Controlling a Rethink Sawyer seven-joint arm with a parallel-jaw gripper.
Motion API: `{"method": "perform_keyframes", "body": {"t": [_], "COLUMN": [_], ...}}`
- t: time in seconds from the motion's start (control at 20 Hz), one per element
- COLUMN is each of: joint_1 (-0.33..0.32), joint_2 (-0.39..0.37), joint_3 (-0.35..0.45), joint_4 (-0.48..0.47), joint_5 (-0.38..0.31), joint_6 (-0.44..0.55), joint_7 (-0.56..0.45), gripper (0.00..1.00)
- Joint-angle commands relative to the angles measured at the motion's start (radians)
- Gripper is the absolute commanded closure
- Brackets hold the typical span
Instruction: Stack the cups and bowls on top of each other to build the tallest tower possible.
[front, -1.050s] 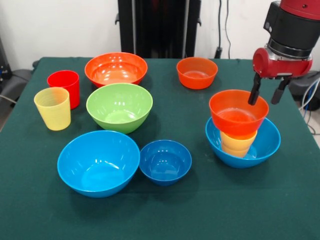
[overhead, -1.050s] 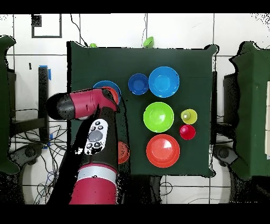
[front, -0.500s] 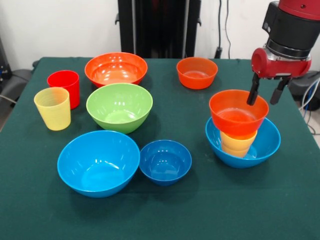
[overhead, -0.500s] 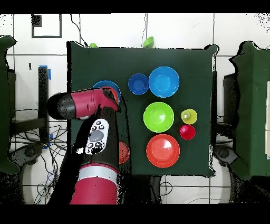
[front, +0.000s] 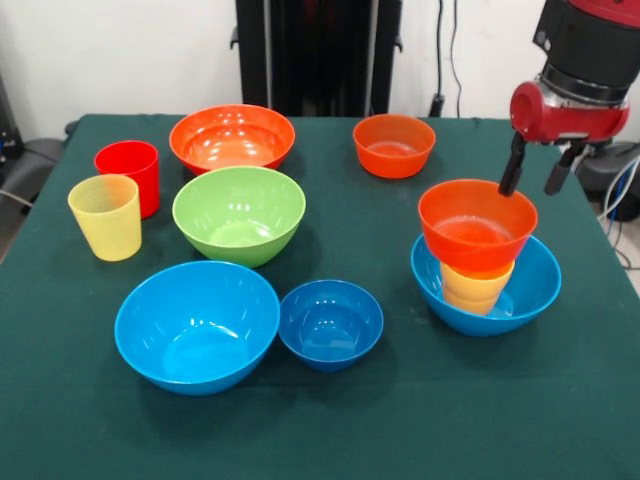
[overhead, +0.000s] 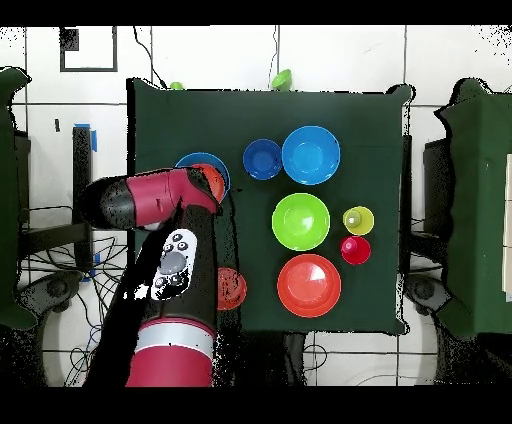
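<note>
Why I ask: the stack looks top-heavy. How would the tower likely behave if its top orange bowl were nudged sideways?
The tower probably tips easily: its orange bowl sits wider than the yellow-orange cups under it. The glossy plastic looks light and slippery, so pieces may slide. The light-blue base bowl would likely catch them.

A dark green table (front: 400, 420) carries bowls and cups around the green bowl (front: 239, 214): orange bowl (front: 232, 137) behind, red cup (front: 128, 175) and yellow cup (front: 105, 216) left, blue bowl (front: 197, 325) in front
</note>
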Motion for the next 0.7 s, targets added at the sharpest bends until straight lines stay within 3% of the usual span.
{"method": "perform_keyframes", "body": {"t": [0.05, 0.35, 0.6, 0.7], "joint_1": [0.007, -0.024, -0.102, -0.185], "joint_2": [-0.025, -0.074, -0.189, -0.264], "joint_3": [0.045, 0.050, 0.096, 0.140], "joint_4": [-0.023, 0.033, 0.207, 0.336], "joint_5": [0.008, -0.008, -0.023, -0.037], "joint_6": [0.148, 0.172, 0.086, 0.014], "joint_7": [0.106, 0.058, -0.059, -0.158], "gripper": [0.00, 0.00, 0.00, 0.00]}}
